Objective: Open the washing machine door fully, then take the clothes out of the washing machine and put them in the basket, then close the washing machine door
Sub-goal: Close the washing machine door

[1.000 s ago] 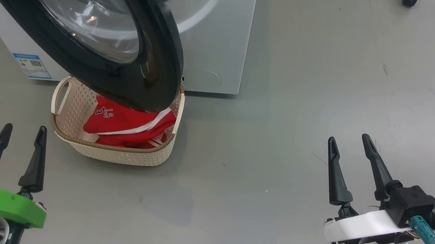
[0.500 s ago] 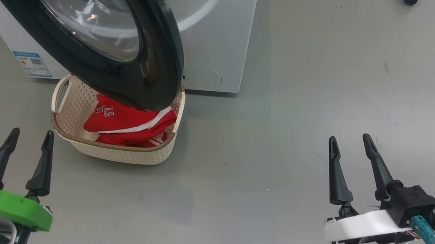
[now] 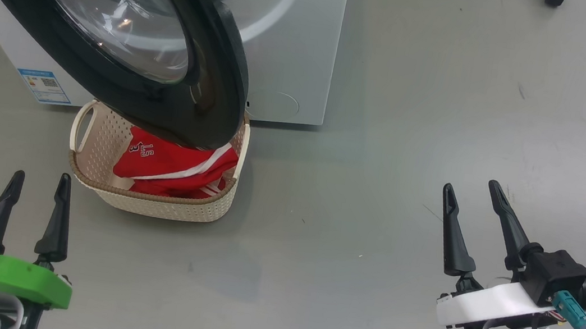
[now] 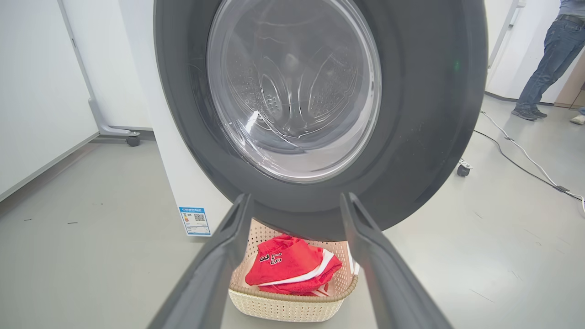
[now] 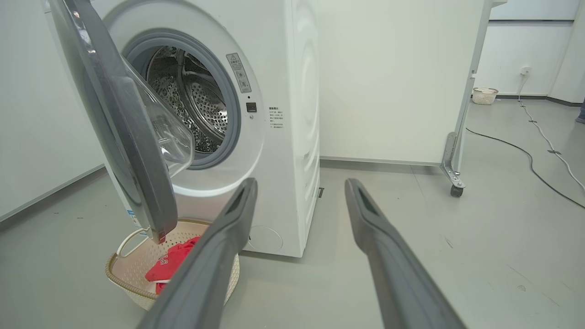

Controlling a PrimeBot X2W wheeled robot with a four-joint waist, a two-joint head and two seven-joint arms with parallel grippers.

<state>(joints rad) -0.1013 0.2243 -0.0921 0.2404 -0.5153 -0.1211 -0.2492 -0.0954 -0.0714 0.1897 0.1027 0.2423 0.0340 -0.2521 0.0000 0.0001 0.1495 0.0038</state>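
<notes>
The washing machine (image 3: 291, 45) stands at the upper left with its door (image 3: 212, 91) swung out above the basket (image 3: 152, 204). The clothes (image 3: 168, 168), red with white stripes and lettering, lie in the basket, partly hidden under the door's black rim. My left gripper (image 3: 42, 175) is open at the lower left, short of the basket. My right gripper (image 3: 469, 185) is open over bare floor at the right. The left wrist view faces the door (image 4: 429, 114), with the clothes (image 4: 292, 267) below. The right wrist view shows the steel drum (image 5: 192, 105) behind the door (image 5: 137, 173).
A person's legs (image 4: 544, 59) stand at the far right of the left wrist view. A cable (image 4: 525, 155) runs across the floor there. A partition on castors (image 5: 457, 137) stands right of the machine, with another small basket (image 5: 484, 95) far behind it. Grey floor lies between my grippers.
My left gripper has shifted slightly down. The door, basket, clothes and right gripper stay as they were.
</notes>
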